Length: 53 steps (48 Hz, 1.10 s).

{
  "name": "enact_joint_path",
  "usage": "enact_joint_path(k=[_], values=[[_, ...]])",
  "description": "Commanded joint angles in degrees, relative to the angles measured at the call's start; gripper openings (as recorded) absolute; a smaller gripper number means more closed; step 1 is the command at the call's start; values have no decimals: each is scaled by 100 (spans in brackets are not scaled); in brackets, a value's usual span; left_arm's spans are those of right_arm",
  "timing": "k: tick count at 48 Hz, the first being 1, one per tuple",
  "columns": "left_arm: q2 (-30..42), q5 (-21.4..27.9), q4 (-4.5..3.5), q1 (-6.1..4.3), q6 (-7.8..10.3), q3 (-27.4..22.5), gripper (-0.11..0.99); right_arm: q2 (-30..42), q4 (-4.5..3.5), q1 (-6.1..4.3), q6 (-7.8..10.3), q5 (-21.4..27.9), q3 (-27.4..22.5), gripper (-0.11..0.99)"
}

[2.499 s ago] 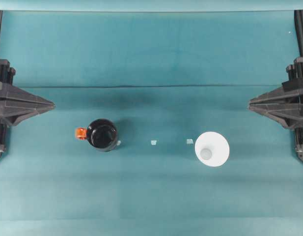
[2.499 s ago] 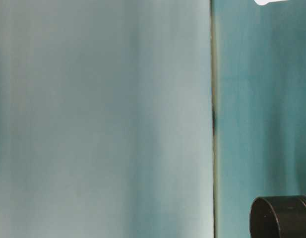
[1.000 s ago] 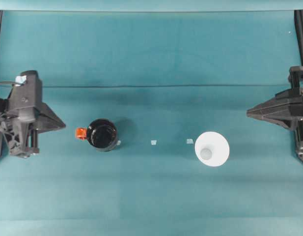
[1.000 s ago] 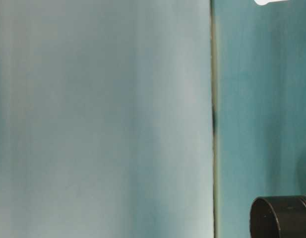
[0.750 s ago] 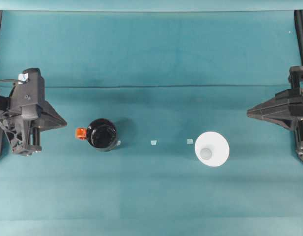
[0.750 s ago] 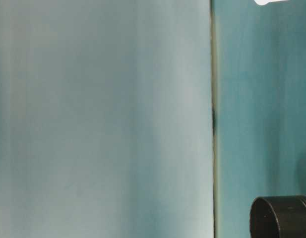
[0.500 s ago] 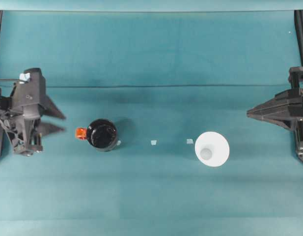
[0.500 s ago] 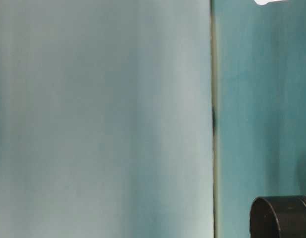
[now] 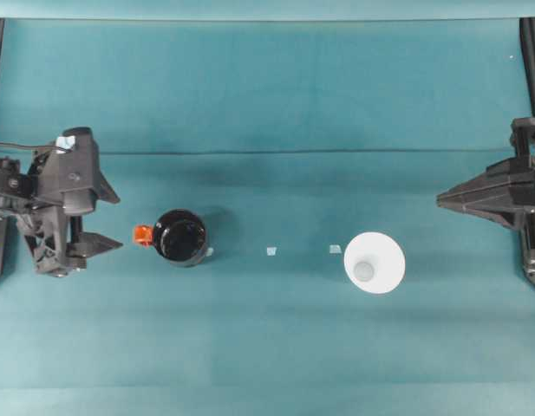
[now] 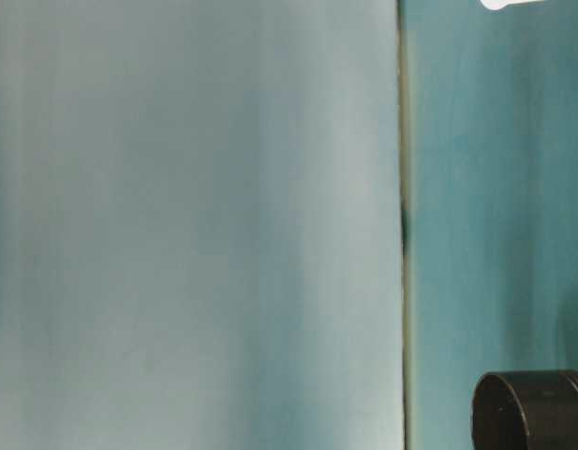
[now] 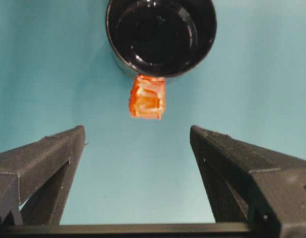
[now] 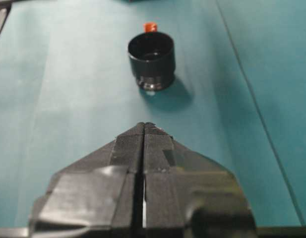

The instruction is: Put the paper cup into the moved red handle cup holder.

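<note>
My left claw (image 9: pixel 114 220) has just spread wide open and moved in beside the red handle cup holder (image 9: pixel 180 237), lining up on its orange handle (image 11: pixel 148 96). I judge a grab there comes next. My right claw (image 9: pixel 440 200) stays closed at the worktop (image 9: pixel 276 95) edge. The paper cup (image 9: pixel 375 263) sits upright, well apart from the holder.

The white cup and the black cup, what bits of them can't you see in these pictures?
- Paper cup: the overhead view looks into its open mouth, so its outer wall is hidden. In the table-level view the picture's edge cuts it to a white sliver.
- Red handle cup holder: the table-level view's edge cuts off most of it; the left wrist view's edge clips its far rim.
- Its handle: in the right wrist view, mostly behind the holder.
</note>
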Motion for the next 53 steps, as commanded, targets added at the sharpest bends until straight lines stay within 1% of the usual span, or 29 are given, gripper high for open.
enact_joint_path(k=[1, 2, 11, 15, 17, 21, 22, 29, 33, 34, 39, 40, 41, 42, 53], values=[[185, -132, 9, 9, 9, -123, 95, 35, 9, 0, 70, -18, -132, -11], [229, -167, 9, 9, 9, -123, 95, 35, 18, -9, 70, -18, -132, -11], [809, -510, 9, 9, 18, -176, 95, 35, 9, 0, 70, -35, -132, -11], [1116, -589, 9, 9, 62, -229, 95, 35, 18, 0, 70, -18, -132, -11], [1248, -624, 0, 9, 79, -255, 95, 44, 9, -9, 70, -18, -132, -11], [1485, -729, 9, 9, 105, -299, 95, 44, 18, -9, 70, -9, -132, -11], [1547, -756, 9, 9, 105, -308, 95, 35, 9, -9, 70, 0, -132, -11], [1863, -835, 9, 9, 97, -378, 95, 35, 18, 0, 70, 105, -132, -11], [1942, -835, 0, 9, 105, -422, 95, 35, 9, -9, 70, 114, -141, -11], [1942, -826, 9, 9, 105, -422, 95, 26, 18, 0, 70, 114, -132, -11], [1951, -817, 0, 9, 105, -422, 95, 26, 9, 0, 70, 114, -132, -11], [1951, -817, 9, 9, 105, -422, 95, 26, 9, 0, 70, 114, -132, -11], [1951, -809, 0, 9, 105, -404, 95, 18, 18, 0, 70, 114, -132, -11], [1942, -800, 9, 9, 105, -404, 95, 18, 9, 0, 70, 114, -132, -11], [1934, -747, 9, 9, 97, -396, 95, 0, 18, 0, 70, 114, -132, -11]])
